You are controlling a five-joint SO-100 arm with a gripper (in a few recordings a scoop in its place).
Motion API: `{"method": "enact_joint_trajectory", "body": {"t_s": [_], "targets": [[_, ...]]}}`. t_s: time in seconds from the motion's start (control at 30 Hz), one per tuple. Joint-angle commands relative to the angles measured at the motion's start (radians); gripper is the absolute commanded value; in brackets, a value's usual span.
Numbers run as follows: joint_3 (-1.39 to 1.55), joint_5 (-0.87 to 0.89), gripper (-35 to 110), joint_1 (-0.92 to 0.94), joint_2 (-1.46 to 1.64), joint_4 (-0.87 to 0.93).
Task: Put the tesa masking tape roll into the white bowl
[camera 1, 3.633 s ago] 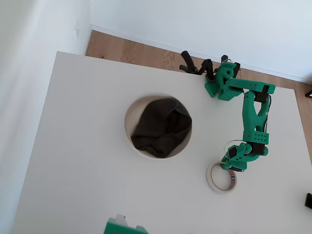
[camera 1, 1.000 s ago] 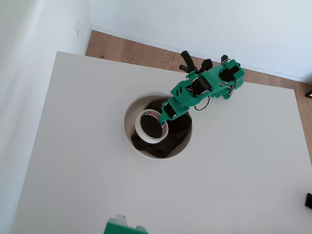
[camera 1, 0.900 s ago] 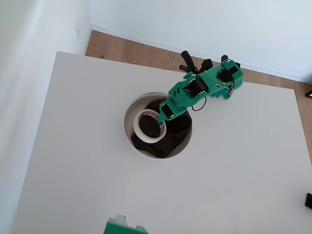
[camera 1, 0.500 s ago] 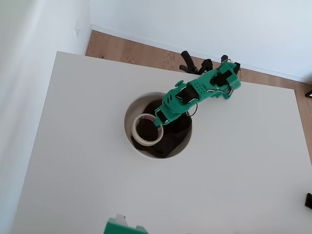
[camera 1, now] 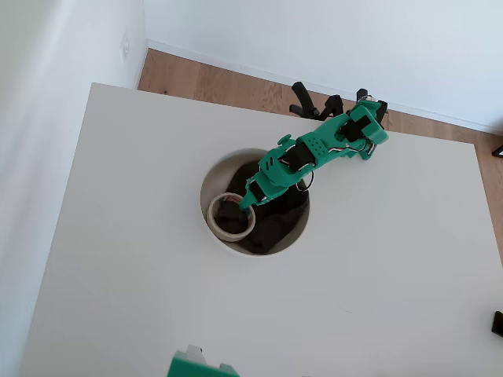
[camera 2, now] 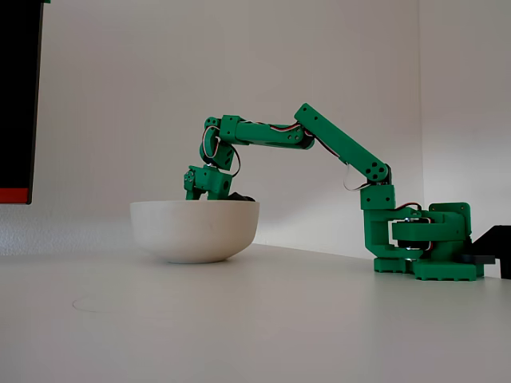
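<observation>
One arm | gripper (camera 1: 248, 203) letting go of tape roll (camera 1: 230, 217) – sunk lower since half-second ago, frame centre-left | inside white bowl (camera 1: 206, 206) – release under way.

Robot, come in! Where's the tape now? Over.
Pincer low inside the white bowl, letting go of the tape roll. Roll over the dark cloth, being released. Nothing blocking.

green arm (camera 2: 319, 140) reaches over the white bowl (camera 2: 196, 230), hand (camera 2: 204, 185) dipping behind its rim.
</observation>
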Motion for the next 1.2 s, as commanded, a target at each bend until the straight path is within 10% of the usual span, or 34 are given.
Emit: {"method": "enact_joint_trajectory", "body": {"t_s": [0.0,0.27,0.37,1.17], "targets": [[-0.069,0.025,30,0.011,0.055,0.005],[-0.069,0.034,23,0.009,0.064,0.005],[-0.071,0.035,-7,0.008,0.077,0.000],[-0.077,0.060,-8,-0.252,0.367,0.107]]}}
